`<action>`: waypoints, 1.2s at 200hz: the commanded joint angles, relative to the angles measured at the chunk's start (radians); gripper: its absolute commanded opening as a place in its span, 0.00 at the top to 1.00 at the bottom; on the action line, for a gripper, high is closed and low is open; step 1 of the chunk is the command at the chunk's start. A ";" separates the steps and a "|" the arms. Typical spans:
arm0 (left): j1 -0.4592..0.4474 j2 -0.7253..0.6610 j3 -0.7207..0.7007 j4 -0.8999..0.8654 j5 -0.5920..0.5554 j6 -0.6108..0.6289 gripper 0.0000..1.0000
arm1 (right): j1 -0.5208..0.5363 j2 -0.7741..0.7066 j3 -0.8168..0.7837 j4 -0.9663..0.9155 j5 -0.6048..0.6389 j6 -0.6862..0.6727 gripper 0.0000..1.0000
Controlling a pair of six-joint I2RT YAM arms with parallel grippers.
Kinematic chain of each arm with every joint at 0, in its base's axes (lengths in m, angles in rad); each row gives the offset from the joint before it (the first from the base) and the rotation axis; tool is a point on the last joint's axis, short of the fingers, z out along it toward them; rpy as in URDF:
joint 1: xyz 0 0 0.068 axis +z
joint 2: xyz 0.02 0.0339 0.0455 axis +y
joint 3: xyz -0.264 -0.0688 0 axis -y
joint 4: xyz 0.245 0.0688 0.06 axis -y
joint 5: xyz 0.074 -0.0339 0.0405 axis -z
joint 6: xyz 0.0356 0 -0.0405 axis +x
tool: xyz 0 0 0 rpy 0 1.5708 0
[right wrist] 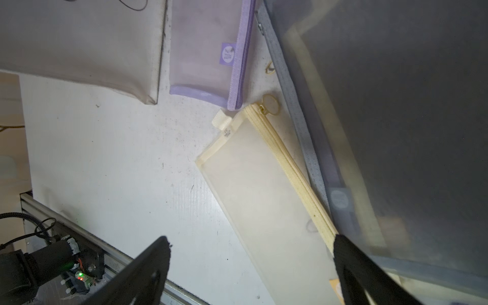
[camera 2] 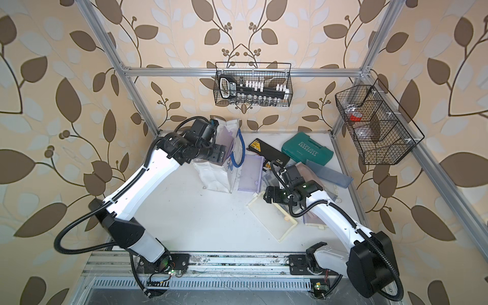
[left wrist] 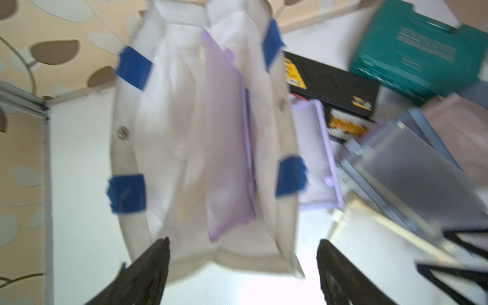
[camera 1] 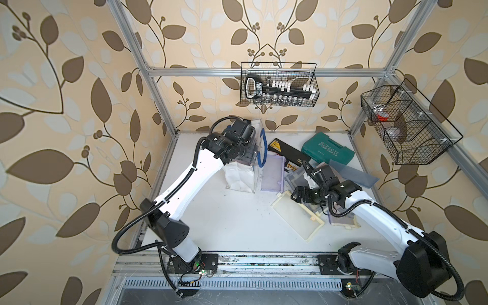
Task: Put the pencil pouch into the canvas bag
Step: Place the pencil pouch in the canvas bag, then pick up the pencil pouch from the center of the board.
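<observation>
Lilac mesh pencil pouch (left wrist: 227, 158): located inside the white canvas bag (left wrist: 118, 163), resting along the bag wall on the side of the other pouches. A top view shows its lilac surface through the bag's open mouth (camera 2: 226, 136). The pouch is clear of both grippers.

White canvas bag: stands upright on the white table (camera 1: 237, 224) near the back left corner, mouth open. Blue strap handles (left wrist: 134, 67) are stitched to both long walls. The bag body shows in both top views (camera 1: 239, 177) (camera 2: 214, 174).

Left gripper (left wrist: 244, 241): positioned above the bag's mouth, jaws spread wide and gripping nothing. The left wrist view is motion-blurred.

Second lilac mesh pouch (camera 1: 272, 173): lies flat on the table, just beside the bag (right wrist: 206, 52).

Right gripper (right wrist: 252, 239): jaws spread wide, positioned over the cream mesh pouch (right wrist: 258, 190). One fingertip (right wrist: 343, 245) overlaps the pouch's zipper edge; contact cannot be confirmed. This cream mesh pouch lies flat at the table's centre right (camera 1: 298, 215).

Grey translucent pouch (right wrist: 396, 105): lies beside the cream pouch and partly under it.

Green plastic tool case (camera 1: 327, 150) and black flat case with yellow label (camera 1: 286, 151): at the back of the table.

Two black wire baskets (camera 1: 280, 84) (camera 1: 406, 124): hung on the frame.
</observation>
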 commanded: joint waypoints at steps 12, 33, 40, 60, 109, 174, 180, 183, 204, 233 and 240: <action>-0.130 -0.224 -0.282 0.080 0.296 -0.142 0.12 | -0.015 0.066 -0.018 -0.010 0.000 -0.043 0.07; -0.201 -0.315 -0.452 0.174 0.370 -0.245 0.11 | -0.015 0.123 -0.018 0.004 0.003 -0.048 0.09; -0.216 -0.333 -0.493 0.192 0.388 -0.274 0.11 | -0.016 0.142 -0.022 0.012 0.005 -0.048 0.10; -0.235 -0.359 -0.576 0.229 0.442 -0.335 0.12 | -0.015 0.182 -0.029 0.043 -0.011 -0.038 0.12; -0.236 -0.276 -0.694 0.243 0.523 -0.439 0.13 | -0.009 0.215 -0.136 0.172 -0.110 0.050 0.17; -0.236 -0.110 -0.884 0.547 0.550 -0.619 0.22 | 0.146 0.189 -0.212 0.265 -0.120 0.182 0.25; -0.236 -0.091 -0.878 0.545 0.542 -0.611 0.23 | 0.156 0.189 -0.218 0.275 -0.124 0.190 0.26; -0.236 -0.087 -0.874 0.547 0.538 -0.606 0.23 | 0.161 0.191 -0.218 0.278 -0.126 0.196 0.26; -0.236 0.009 -0.862 0.572 0.512 -0.608 0.27 | 0.201 0.207 -0.210 0.289 -0.124 0.207 0.30; -0.236 0.097 -0.878 0.649 0.524 -0.649 0.32 | 0.223 0.223 -0.196 0.315 -0.134 0.215 0.40; -0.236 0.112 -0.886 0.670 0.527 -0.658 0.33 | 0.225 0.224 -0.196 0.326 -0.140 0.219 0.44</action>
